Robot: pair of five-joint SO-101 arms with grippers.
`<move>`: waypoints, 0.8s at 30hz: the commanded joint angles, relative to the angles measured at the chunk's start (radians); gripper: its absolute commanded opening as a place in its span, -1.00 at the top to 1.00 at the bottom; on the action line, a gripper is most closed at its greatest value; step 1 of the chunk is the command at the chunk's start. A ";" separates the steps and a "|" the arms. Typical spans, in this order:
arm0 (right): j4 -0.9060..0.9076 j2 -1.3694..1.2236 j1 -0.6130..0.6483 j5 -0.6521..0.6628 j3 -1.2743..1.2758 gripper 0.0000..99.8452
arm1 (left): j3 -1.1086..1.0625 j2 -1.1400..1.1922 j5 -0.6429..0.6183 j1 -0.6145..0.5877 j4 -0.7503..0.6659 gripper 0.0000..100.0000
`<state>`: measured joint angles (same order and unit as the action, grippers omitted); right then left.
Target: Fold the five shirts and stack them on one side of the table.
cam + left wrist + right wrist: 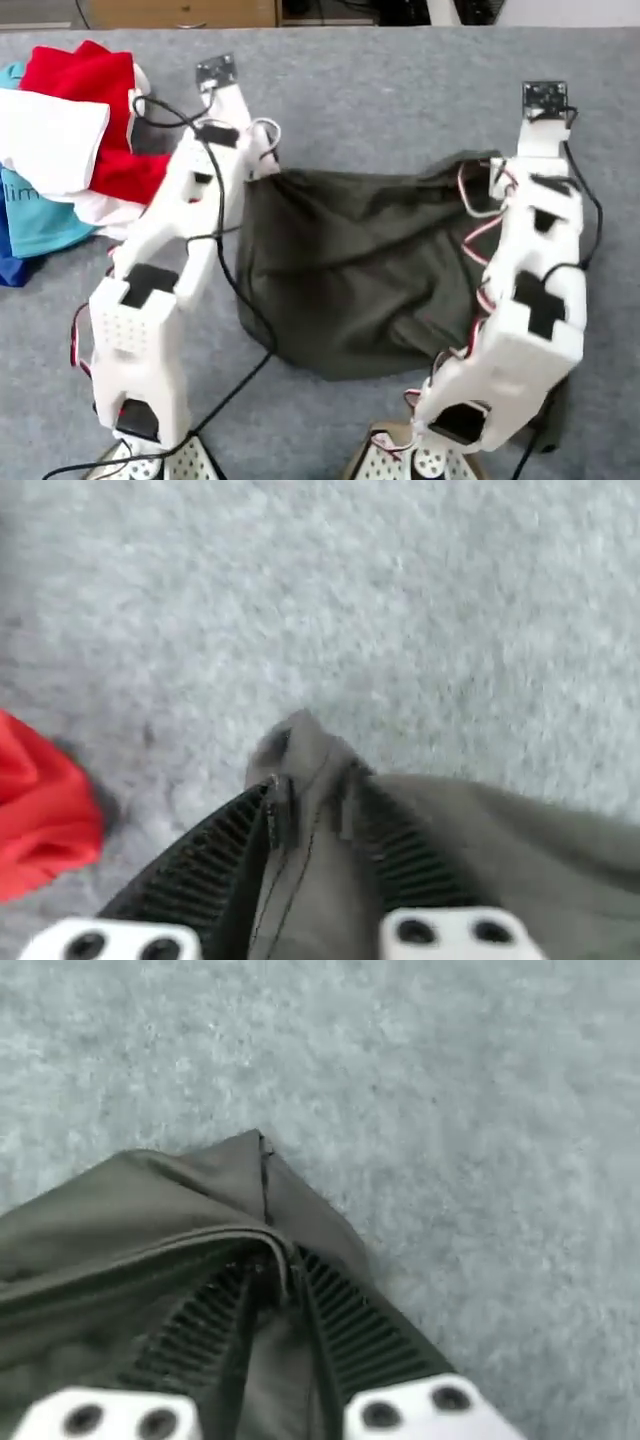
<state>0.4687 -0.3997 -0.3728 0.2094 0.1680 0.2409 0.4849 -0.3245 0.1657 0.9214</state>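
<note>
Apparently, the left hand [310, 792] and the right hand [270, 1265] are each clenching a corner of the dark olive cloth shirt [360, 270], which is lying in the middle of the grey felt worktop [400, 90], so folding seems to be only starting, while the crumpled heap of red, white and turquoise shirts [70, 150] is waiting unfolded beside the left arm.

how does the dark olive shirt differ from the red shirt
The dark olive fabric shirt lies spread mid-table; the red fabric shirt sits bunched in a pile. The left gripper and right gripper each pinch the olive shirt; nothing grips the red one. Both lie on the grey table.
</note>
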 commanded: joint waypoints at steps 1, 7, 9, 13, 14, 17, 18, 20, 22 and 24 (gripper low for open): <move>0.074 -0.015 -0.012 -0.008 -0.117 1.00 | 0.117 -0.010 -0.009 -0.029 0.052 0.56; 0.078 -0.022 -0.012 -0.008 -0.125 1.00 | 0.157 0.013 -0.009 -0.069 0.060 0.56; 0.080 -0.022 -0.012 -0.008 -0.125 1.00 | 0.172 0.033 -0.015 -0.080 0.031 0.56; 0.080 -0.022 -0.012 -0.008 -0.125 1.00 | 0.235 0.081 -0.086 -0.063 0.114 0.57; 0.080 -0.022 -0.012 -0.008 -0.125 1.00 | 0.262 0.082 -0.094 -0.054 0.170 0.59; 0.080 -0.022 -0.012 -0.008 -0.125 1.00 | 0.319 0.093 -0.101 -0.032 0.284 0.70; 0.080 -0.022 -0.012 0.000 -0.125 1.00 | 0.318 0.096 -0.103 -0.032 0.298 0.72; 0.080 -0.024 -0.012 0.023 -0.125 1.00 | 0.324 0.096 -0.144 -0.040 0.331 0.75; 0.080 -0.024 -0.012 0.026 -0.125 1.00 | 0.328 0.090 -0.241 -0.046 0.371 0.75; 0.080 -0.025 -0.012 0.026 -0.125 1.00 | 0.328 0.091 -0.310 -0.044 0.388 0.75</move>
<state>0.5439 -0.4289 -0.3728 0.2248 0.1020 0.5186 0.5923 -0.5409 0.1227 1.2804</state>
